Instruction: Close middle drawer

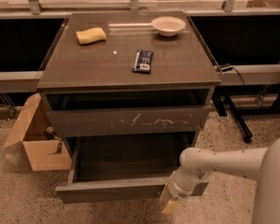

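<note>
Currently the middle drawer stands pulled well out beneath the scratched drawer, the long axis of its front running 9 to 3 o'clock. The gripper sits at the right end of that front, apparently against its outer face; whether it is open or closed I cannot tell. The cabinet lies at 12 o'clock from the gripper, so the closing push should go that way.

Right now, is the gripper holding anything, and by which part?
It cannot be told. The gripper is at the front of the open middle drawer, near its right end; no grasp shows.
</note>
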Motion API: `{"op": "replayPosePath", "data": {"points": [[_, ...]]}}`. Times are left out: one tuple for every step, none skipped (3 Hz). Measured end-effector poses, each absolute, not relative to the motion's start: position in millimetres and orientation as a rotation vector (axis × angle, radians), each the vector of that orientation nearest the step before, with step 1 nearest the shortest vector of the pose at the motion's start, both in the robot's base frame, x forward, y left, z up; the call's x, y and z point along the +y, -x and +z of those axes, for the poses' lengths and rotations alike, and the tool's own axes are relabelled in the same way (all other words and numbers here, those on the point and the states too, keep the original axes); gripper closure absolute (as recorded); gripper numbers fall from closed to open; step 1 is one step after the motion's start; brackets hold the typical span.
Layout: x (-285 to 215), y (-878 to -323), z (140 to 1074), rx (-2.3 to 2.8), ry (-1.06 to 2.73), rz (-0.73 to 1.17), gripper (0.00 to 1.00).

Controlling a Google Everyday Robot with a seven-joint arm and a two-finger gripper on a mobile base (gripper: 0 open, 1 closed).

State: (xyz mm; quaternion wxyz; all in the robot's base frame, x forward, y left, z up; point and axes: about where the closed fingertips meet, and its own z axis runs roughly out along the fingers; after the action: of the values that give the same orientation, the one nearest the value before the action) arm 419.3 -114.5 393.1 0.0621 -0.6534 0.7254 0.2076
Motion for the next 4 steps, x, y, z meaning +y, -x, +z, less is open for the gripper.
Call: {"op": "replayPosePath", "data": {"points": [[-128.5, -440.2, 390.4, 2.219, 1.934, 0.595, 0.00], [-128.5, -438.4, 390.4, 2.219, 1.934, 0.595, 1.00], [-145.4, -470.3, 394.4, 2.231, 1.888, 0.544, 1.00], [-173.4, -520.1, 404.4, 2.244, 1.805, 0.461, 1.00]]}}
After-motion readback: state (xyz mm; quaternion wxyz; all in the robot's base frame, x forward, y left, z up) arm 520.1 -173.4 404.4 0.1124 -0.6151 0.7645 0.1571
